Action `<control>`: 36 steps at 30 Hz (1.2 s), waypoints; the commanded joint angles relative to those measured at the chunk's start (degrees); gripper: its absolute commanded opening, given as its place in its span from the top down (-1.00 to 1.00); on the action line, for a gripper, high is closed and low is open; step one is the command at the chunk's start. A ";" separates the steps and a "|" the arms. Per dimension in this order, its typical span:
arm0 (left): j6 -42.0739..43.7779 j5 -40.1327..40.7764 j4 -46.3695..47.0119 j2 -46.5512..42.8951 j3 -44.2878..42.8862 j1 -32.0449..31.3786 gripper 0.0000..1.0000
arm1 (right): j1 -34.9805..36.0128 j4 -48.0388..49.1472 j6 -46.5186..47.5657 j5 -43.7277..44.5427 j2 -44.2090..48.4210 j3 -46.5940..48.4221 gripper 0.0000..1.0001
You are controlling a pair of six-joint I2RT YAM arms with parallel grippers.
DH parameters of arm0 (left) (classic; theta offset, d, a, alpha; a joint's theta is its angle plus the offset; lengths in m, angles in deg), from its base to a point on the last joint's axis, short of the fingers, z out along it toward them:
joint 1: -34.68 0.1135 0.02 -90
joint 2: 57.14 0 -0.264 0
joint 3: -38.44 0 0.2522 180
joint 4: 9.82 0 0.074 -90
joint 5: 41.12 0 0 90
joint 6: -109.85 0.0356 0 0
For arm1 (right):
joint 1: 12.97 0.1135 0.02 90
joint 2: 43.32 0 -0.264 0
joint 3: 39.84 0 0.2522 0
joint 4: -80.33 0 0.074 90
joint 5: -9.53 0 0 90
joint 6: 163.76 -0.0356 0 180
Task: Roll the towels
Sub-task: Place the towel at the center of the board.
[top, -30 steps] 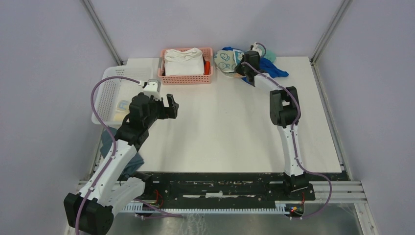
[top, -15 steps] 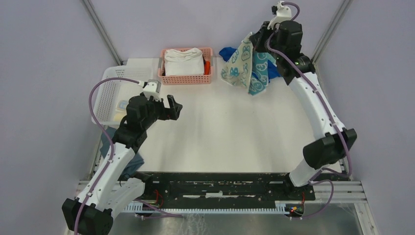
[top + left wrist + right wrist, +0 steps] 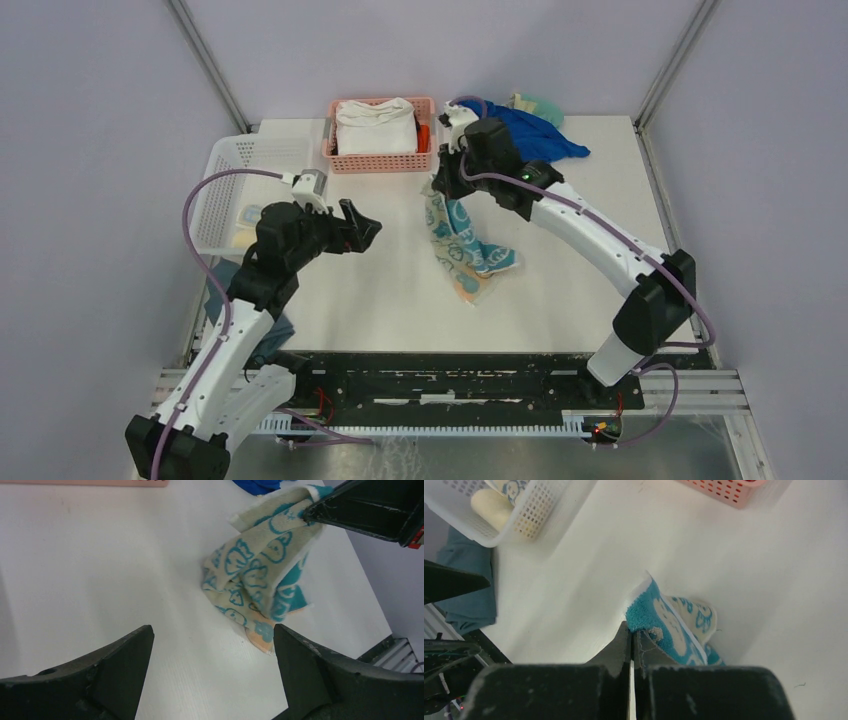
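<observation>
One rabbit towel (image 3: pixel 252 575), pinched in R gripper (image 3: pixel 631 631), L gripper (image 3: pixel 212 632) spread wide

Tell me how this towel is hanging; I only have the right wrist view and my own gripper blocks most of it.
Observer: The rabbit-face towel is pinched at one upper corner by the right gripper. Its lower end lies bunched on the table.
Operator: Where is the left gripper?
Observer: The left gripper is open and hovers to the left of the towel, apart from it.
Operator: Anything behind my arm?
Observer: A blue cloth lies crumpled at the table's far edge, beyond the right arm.
</observation>
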 commanded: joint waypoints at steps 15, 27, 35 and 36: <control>-10.53 8.47 12.06 18.30 2.12 -23.54 -0.61 | 1.07 0.41 3.82 26.05 3.40 -1.18 0.94; -13.12 22.69 13.97 43.30 -6.48 -30.95 -0.60 | 1.07 2.05 3.42 30.65 7.94 -8.31 0.94; -11.21 28.17 9.49 56.04 -13.12 -32.56 -0.39 | 1.05 2.41 3.94 33.52 10.19 -10.30 0.93; -10.87 28.68 8.91 56.90 -13.40 -32.68 -0.34 | 1.05 2.59 4.19 34.46 10.73 -10.73 0.92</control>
